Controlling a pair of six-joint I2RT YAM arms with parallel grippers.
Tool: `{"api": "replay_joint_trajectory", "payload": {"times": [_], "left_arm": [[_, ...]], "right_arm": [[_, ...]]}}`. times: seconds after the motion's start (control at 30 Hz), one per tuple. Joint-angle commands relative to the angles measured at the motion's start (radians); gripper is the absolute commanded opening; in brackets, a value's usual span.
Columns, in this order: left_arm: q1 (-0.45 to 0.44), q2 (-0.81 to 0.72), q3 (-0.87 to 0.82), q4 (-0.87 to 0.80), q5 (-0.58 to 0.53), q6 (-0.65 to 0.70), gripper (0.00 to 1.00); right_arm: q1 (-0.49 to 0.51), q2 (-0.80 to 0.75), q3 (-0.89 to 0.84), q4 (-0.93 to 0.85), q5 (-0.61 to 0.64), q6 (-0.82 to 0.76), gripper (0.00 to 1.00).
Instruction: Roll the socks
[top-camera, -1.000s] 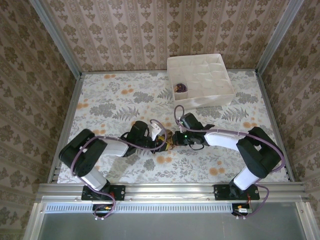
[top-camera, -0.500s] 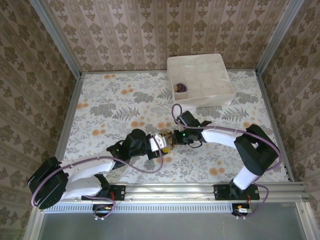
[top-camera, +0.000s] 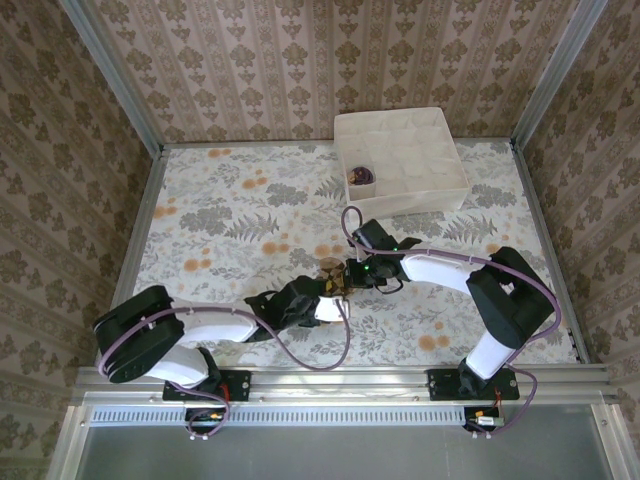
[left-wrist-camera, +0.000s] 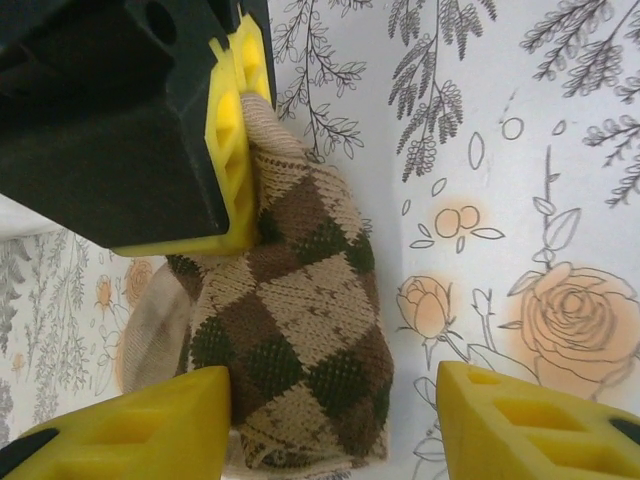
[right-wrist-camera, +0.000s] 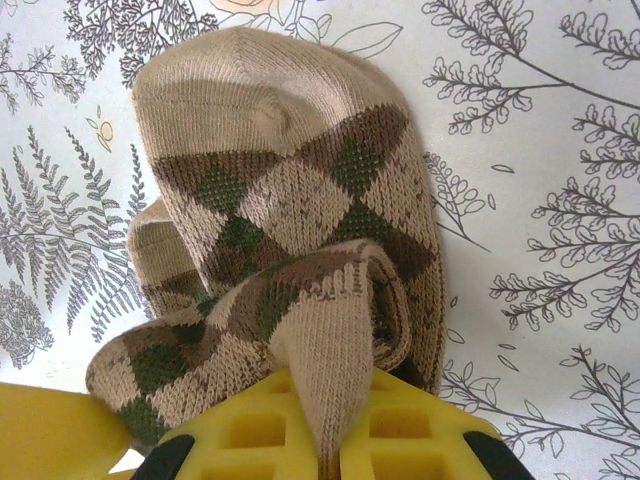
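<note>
The right end effector (right-wrist-camera: 325, 430) pinches the argyle sock (right-wrist-camera: 290, 190), the left end effector (left-wrist-camera: 335, 420) half open with the sock between its fingers — the roll could spring undone if that lone pinch slips.

**Top view.** A desk (top-camera: 230, 220) covered with a pale cloth printed in grey foliage and orange blossoms occupies the centre of the frame. The back wall (top-camera: 330, 60), left wall (top-camera: 50, 200) and right wall (top-camera: 600, 180) carry beige damask wallpaper in vertical bands. Grey metal posts run diagonally at upper left (top-camera: 110, 75) and upper right (top-camera: 560, 70) (where the walls meet). A white divider box (top-camera: 415, 203) stands at the desk's far edge, right of centre. An aluminium rail (top-camera: 340, 378) crosses the lower frame, above a slotted strip (top-camera: 330, 413) and a grey floor (top-camera: 330, 455). The light is soft and even.
</note>
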Motion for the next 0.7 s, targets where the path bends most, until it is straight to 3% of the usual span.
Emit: {"api": "replay_joint_trajectory", "payload": {"times": [0.0,0.43,0.47,0.57,0.67], "left_arm": [[-0.005,0.023,0.028,0.074,-0.035,0.034,0.55],[0.02,0.15,0.044,0.093,-0.004,-0.017,0.55],[0.021,0.161,0.051,0.081,-0.003,-0.031,0.5],[0.025,0.176,0.07,0.041,0.0,-0.079,0.21],[0.033,0.164,0.072,0.004,0.038,-0.154,0.0]], "right_arm": [[0.001,0.027,0.011,-0.091,0.0,-0.014,0.01],[-0.011,0.029,0.024,-0.102,-0.051,0.001,0.01],[-0.012,0.025,0.024,-0.105,-0.053,0.004,0.02],[-0.019,0.006,0.026,-0.113,-0.061,0.011,0.06],[-0.024,-0.024,0.023,-0.126,-0.058,0.016,0.19]]}}
